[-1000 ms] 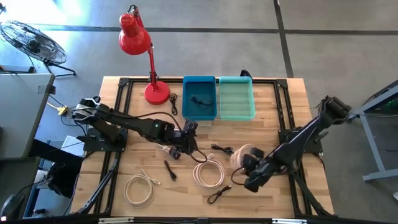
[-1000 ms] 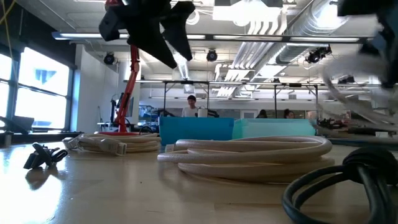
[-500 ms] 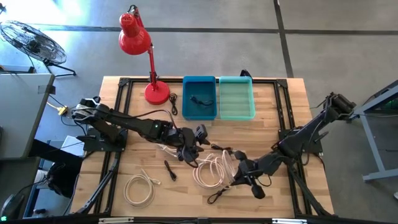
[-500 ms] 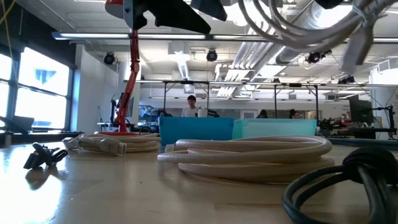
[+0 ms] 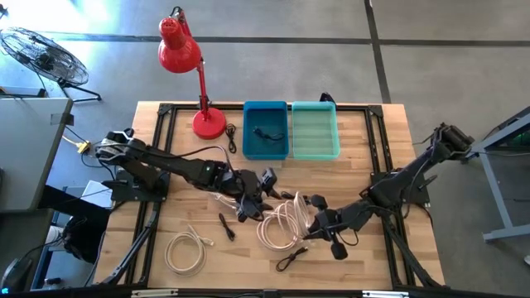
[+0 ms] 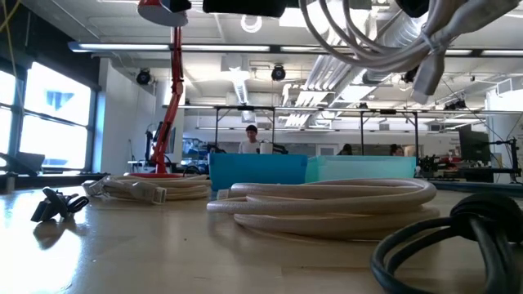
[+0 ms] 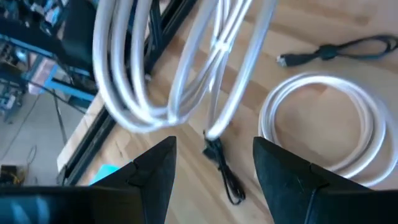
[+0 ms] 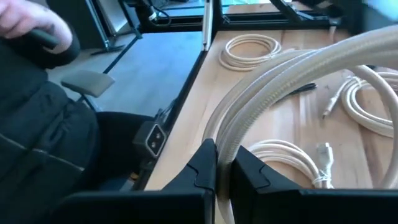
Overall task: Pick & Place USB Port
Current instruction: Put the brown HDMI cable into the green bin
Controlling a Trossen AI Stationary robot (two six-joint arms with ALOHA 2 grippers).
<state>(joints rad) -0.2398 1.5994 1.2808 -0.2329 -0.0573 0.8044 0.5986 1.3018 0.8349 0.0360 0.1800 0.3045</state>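
High view: right gripper lifts the white USB cable mid-table.
Right wrist view: fingers pinched shut on the cable, clearing the table for carrying. Left wrist view: left gripper half open, empty, beside hanging loops.

A red lamp, a blue bin, a teal bin, cream cables and a light wooden bench are seen.

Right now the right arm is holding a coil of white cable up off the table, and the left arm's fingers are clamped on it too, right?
Not quite. The right gripper does hold the white cable aloft, but the left gripper has its fingers open, with the cable hanging beyond them, as the left wrist view shows.
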